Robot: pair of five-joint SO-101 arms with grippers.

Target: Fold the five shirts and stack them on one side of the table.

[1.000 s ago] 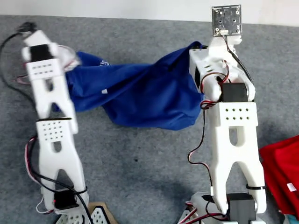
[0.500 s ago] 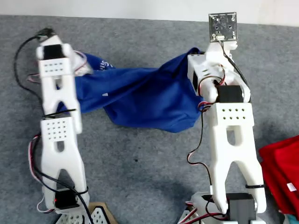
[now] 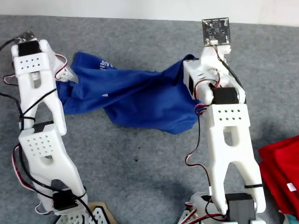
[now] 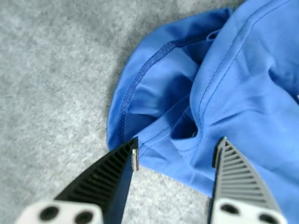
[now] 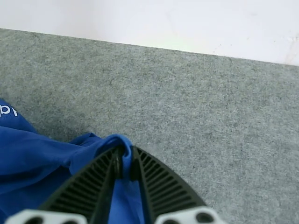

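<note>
shirt (image 3: 135,100), the blue one, is lying crumpled across the far middle of the desk (image 3: 140,163), stretching between the two arms. right gripper (image 5: 125,161) is pinching a fold of it near the far edge, jaws pressed together on the cloth. left gripper (image 4: 177,151) is hanging with jaws spread over the shirt's hemmed end toward the far left corner, gripping nothing. red shirts (image 3: 282,163) are lying at the desk's right edge.

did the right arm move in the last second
Yes. In the high view the right arm has shifted left, away from the red shirts, its pincer shut on the blue shirt.
</note>
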